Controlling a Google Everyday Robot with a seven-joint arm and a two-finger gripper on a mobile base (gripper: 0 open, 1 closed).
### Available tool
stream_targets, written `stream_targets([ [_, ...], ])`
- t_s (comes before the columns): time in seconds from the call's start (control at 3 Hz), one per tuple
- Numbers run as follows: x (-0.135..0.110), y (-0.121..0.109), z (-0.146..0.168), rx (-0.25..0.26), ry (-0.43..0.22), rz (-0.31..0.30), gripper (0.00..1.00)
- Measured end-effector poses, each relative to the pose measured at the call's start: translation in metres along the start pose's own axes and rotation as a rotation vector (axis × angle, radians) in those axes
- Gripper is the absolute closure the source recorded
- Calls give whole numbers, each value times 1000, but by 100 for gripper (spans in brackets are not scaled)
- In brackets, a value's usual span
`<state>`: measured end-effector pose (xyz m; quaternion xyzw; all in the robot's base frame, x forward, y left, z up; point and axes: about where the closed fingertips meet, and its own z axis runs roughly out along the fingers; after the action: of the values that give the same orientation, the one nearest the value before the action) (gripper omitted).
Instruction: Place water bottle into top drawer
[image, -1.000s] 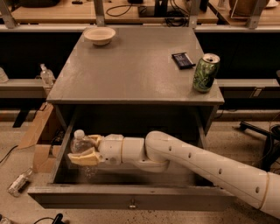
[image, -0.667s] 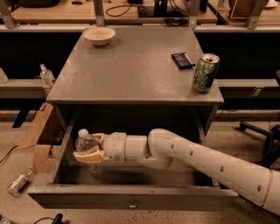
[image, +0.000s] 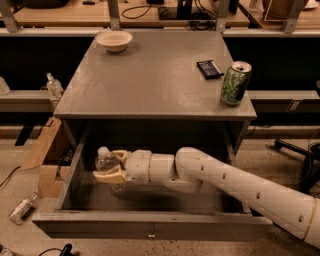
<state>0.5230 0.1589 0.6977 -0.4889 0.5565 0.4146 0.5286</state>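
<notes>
The pincer (image: 110, 167) holds the bottle (image: 104, 158) by its middle, upright inside the open drawer (image: 100, 225). It looks light, thin and slippery. A soft squeeze should do.

The gripper (image: 110, 166) is found down inside the top drawer (image: 150, 224). Its pale fingers (image: 106, 176) look like matt plastic and are closed on the water bottle (image: 104, 161), which is clear ribbed plastic with a bit of shine and a white cap. Behind the jaws, the arm (image: 225, 182) is covered in a smooth white shell, slightly glossy. All around the jaws, dull grey metal is seen on the drawer walls. Up above them, the cabinet top (image: 150, 80) is finished in the same matt grey, and a shiny green metal can (image: 235, 84) and a pale matt bowl (image: 114, 40) are set there. Out past the fingertips, brown cardboard (image: 42, 150) is seen, plain and rough-looking.
</notes>
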Motion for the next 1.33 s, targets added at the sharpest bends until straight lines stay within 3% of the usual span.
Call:
stream_targets([
  [0.33, 8, -2, 0, 15, -13, -9, 100],
  [1.33, 5, 2, 5, 4, -16, -11, 28],
])
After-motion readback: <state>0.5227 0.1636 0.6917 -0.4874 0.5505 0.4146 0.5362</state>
